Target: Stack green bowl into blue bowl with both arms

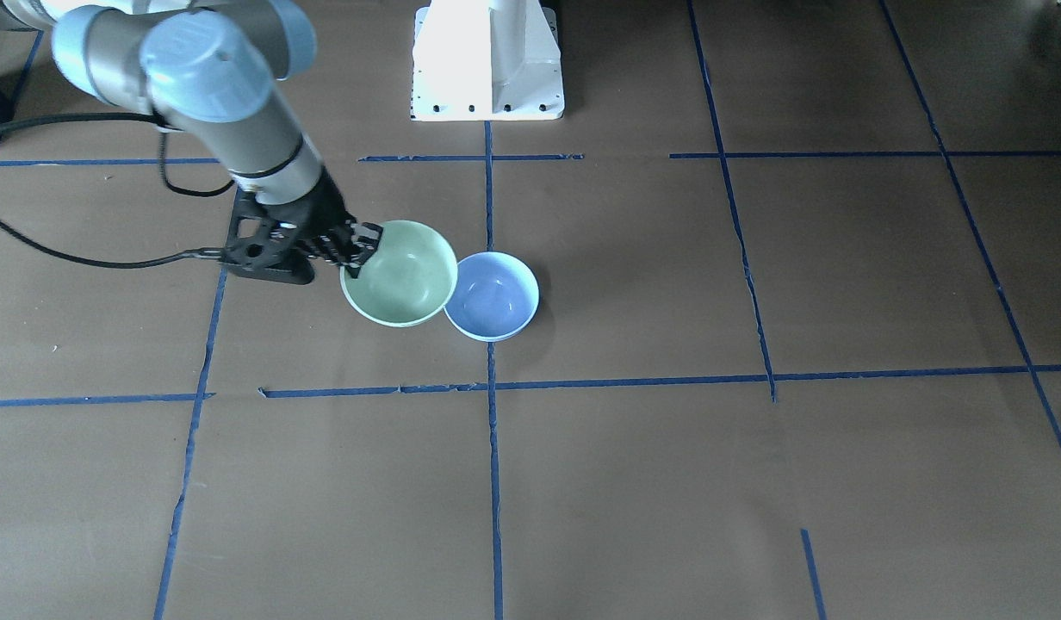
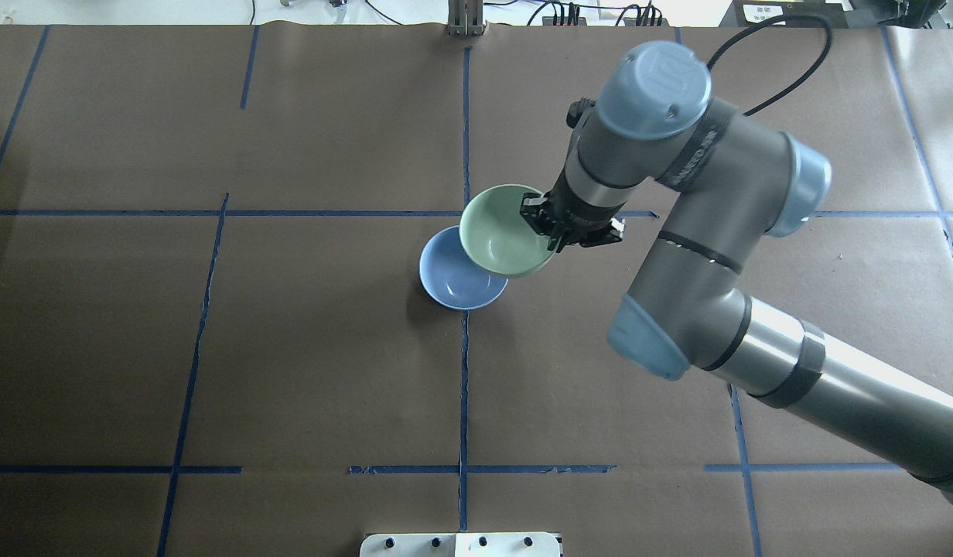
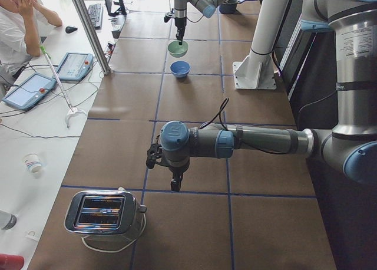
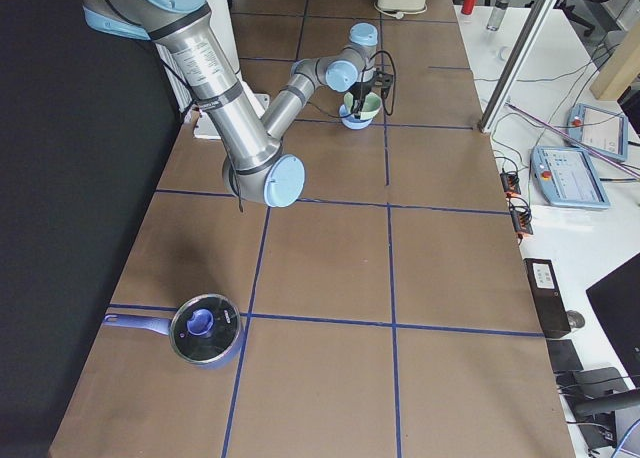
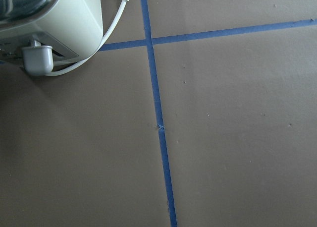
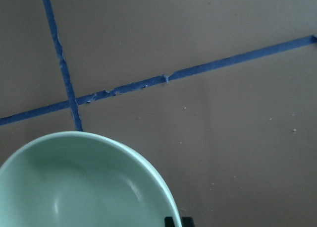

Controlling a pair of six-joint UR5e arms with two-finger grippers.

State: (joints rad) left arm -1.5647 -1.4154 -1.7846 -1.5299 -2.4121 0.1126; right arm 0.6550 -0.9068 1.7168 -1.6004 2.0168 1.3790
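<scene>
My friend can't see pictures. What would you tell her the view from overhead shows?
The right gripper pinches the rim of the green bowl, which covers one edge of the blue bowl sitting on the brown table. Blue tape lines cross the table.

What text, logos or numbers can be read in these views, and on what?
"UR": embossed on the joint cap of the right arm.
Too blurred to read: lettering on that arm's dark band.
Too small to read: white label on the left arm.
No markings visible: green bowl, blue bowl.
</scene>
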